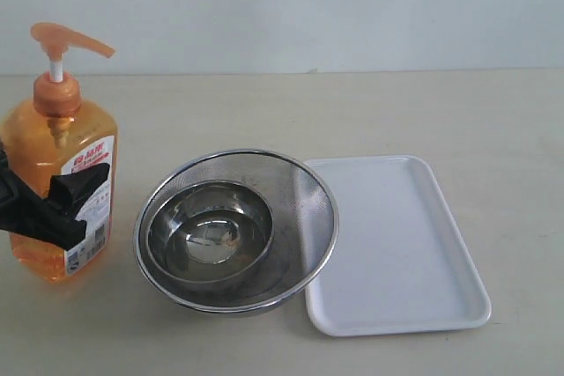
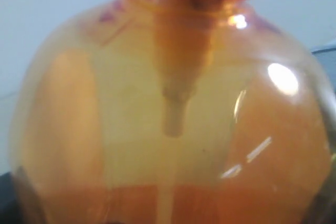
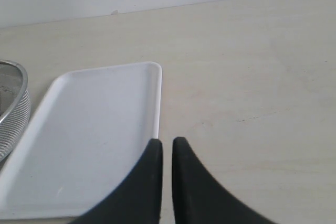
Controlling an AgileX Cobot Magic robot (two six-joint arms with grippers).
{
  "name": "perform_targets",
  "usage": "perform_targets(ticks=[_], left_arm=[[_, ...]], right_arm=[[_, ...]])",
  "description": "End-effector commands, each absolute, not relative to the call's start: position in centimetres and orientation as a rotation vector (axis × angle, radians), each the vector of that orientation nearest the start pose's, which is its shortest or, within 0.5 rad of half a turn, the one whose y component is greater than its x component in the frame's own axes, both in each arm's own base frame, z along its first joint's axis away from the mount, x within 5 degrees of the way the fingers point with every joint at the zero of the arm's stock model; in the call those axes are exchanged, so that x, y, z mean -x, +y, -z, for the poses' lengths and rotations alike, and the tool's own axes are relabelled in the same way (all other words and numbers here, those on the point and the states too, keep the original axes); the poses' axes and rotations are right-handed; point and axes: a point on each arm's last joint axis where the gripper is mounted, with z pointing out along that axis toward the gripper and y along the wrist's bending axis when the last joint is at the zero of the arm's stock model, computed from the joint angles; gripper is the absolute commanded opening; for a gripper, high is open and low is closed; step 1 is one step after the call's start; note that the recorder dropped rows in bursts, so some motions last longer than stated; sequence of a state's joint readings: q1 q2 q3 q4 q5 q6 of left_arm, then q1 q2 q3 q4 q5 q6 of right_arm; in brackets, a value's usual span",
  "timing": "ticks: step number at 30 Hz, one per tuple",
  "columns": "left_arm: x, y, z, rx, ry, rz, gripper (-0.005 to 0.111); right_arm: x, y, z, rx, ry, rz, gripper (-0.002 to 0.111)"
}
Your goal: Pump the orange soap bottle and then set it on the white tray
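One bottle: the orange soap bottle (image 1: 60, 156) stands on the desk (image 1: 441, 112) at the far left of the wide view. It is the tallest thing there.
Left fingers: the left fingers (image 1: 79, 184) are black and wrap around the lower part of the bottle. One lies across the label; the other is hidden behind. They look like they are holding it tight.
Right fingers: the right fingers (image 3: 147, 182) are pinched almost together with nothing between them. They are close by an edge of the white tray (image 3: 94, 129) and do not show in the wide view.
Pump head: the pump head (image 1: 66, 40) is up, with its white stem showing and nothing touching it.
Step now: I think this is the grasping step, with the bottle just gripped.
Next move: I guess the right fingers must travel over to the left and push straight down on the pump head without tipping the bottle.
One tray: the white tray (image 1: 397, 235) lies at the right of the wide view, with nothing on it.
Two bowls: a mesh bowl (image 1: 313, 191) sits in the middle with a small steel bowl (image 1: 207, 235) inside it. Its rim looks to reach over the tray's left edge.
Way to go: the bowls sit between the bottle and the tray, so the bottle must be lifted over or around them.
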State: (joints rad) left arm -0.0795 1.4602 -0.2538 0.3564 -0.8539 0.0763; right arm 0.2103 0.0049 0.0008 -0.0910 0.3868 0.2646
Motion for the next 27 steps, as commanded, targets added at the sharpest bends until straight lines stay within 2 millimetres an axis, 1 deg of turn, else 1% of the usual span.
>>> perform_targets(ticks=[1, 3, 7, 11, 17, 27], left_arm=[[-21.1, -4.47, -17.47, -0.606, 1.683, 0.073, 0.005], [-20.95, -4.49, -17.33, -0.655, 1.677, 0.041, 0.005], [-20.83, -4.41, -16.88, -0.684, 1.718, 0.026, 0.005], [-20.63, -4.59, -16.76, -0.775, 1.686, -0.014, 0.005], [-20.48, -4.91, -16.77, -0.834, 1.656, -0.006, 0.005], [-20.48, -4.91, -16.76, -0.835, 1.657, -0.006, 0.005]], right_arm=[[-5.19, 0.78, -17.86, 0.008, 1.875, -0.233, 0.003], [-5.19, 0.78, -17.86, 0.008, 1.875, -0.233, 0.003], [-5.19, 0.78, -17.86, 0.008, 1.875, -0.233, 0.003], [-5.19, 0.78, -17.86, 0.008, 1.875, -0.233, 0.003], [-5.19, 0.78, -17.86, 0.008, 1.875, -0.233, 0.003], [-5.19, 0.78, -17.86, 0.008, 1.875, -0.233, 0.003]])
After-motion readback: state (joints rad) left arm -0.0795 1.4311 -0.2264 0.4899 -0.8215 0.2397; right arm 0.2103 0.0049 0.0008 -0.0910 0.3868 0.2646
